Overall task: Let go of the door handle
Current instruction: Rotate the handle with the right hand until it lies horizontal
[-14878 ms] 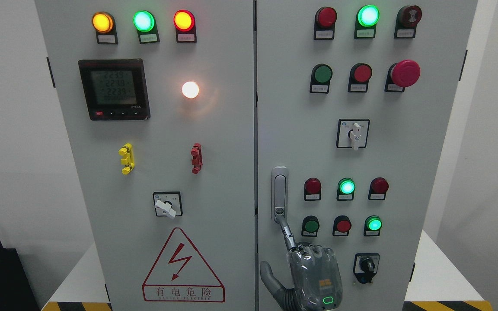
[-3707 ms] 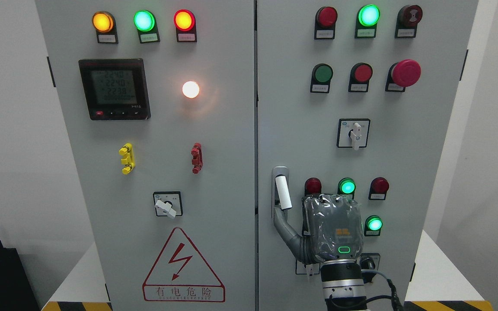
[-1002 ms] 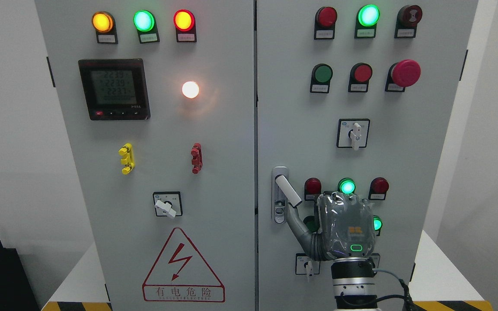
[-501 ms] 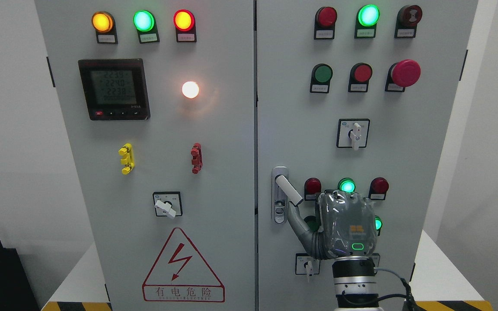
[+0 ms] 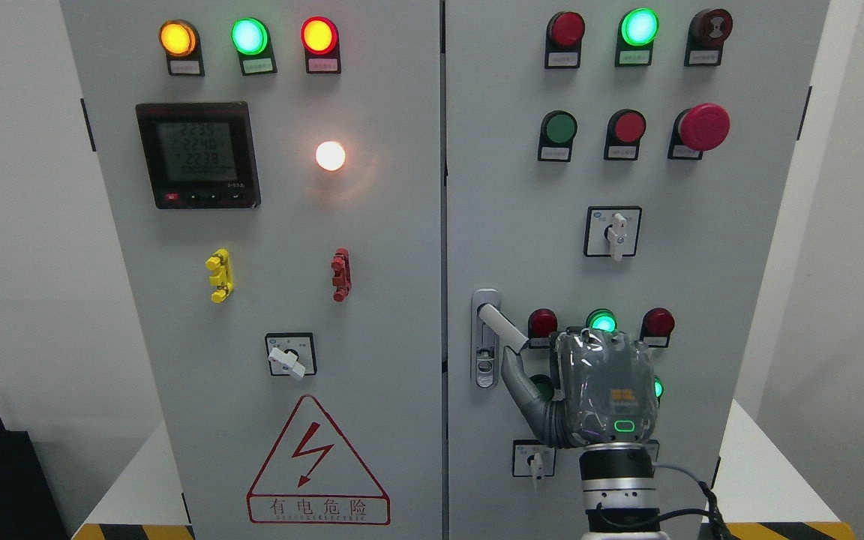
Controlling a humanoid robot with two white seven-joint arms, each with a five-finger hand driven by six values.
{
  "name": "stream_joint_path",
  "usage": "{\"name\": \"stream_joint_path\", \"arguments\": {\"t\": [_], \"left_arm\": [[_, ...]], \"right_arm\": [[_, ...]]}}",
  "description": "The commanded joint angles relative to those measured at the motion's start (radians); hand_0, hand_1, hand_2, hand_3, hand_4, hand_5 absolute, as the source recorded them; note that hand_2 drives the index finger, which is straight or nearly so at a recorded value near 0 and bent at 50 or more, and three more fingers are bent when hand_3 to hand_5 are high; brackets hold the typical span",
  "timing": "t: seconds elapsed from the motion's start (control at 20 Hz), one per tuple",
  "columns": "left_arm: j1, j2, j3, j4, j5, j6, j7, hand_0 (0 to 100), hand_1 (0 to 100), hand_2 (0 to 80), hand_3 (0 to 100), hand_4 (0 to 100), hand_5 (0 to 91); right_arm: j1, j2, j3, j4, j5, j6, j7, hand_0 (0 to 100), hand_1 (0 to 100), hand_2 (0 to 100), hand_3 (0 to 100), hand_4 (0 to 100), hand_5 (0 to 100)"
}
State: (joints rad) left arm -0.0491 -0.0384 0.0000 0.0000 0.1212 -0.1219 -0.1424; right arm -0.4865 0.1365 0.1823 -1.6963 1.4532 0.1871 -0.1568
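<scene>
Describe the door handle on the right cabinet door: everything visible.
The door handle is a pale, metallic-looking lever swung out of its upright silver housing, pivoted at the top and slanting down to the right. A keyhole shows low in the housing. The right robot hand is beside it, thumb just under the lever's tip; contact is unclear.

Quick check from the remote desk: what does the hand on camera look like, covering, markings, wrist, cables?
Only the right hand shows. It is grey, wrapped in clear, glossy film, with an orange mark on its back and below it a green-lit oval ring. The thumb is grey and ribbed at its base. The wrist is a silver and black banded cylinder, with a black cable looping off to the right.
</scene>
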Motion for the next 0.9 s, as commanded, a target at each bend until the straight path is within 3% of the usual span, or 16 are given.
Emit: {"name": "stream_joint_path", "arguments": {"t": [0.0, 0.85], "left_arm": [[0.000, 0.000, 0.011, 0.017, 0.000, 0.001, 0.000, 12, 39, 0.0, 0, 0, 0.0], [0.000, 0.000, 0.011, 0.017, 0.000, 0.001, 0.000, 12, 39, 0.0, 0, 0, 0.0]], "right_arm": [[-0.001, -0.005, -0.003, -0.002, -0.007, 0.002, 0.000, 44, 14, 99, 100, 100, 97], [-0.007, -0.009, -0.004, -0.002, -0.019, 0.005, 0.000, 44, 15, 99, 100, 100, 97]]}}
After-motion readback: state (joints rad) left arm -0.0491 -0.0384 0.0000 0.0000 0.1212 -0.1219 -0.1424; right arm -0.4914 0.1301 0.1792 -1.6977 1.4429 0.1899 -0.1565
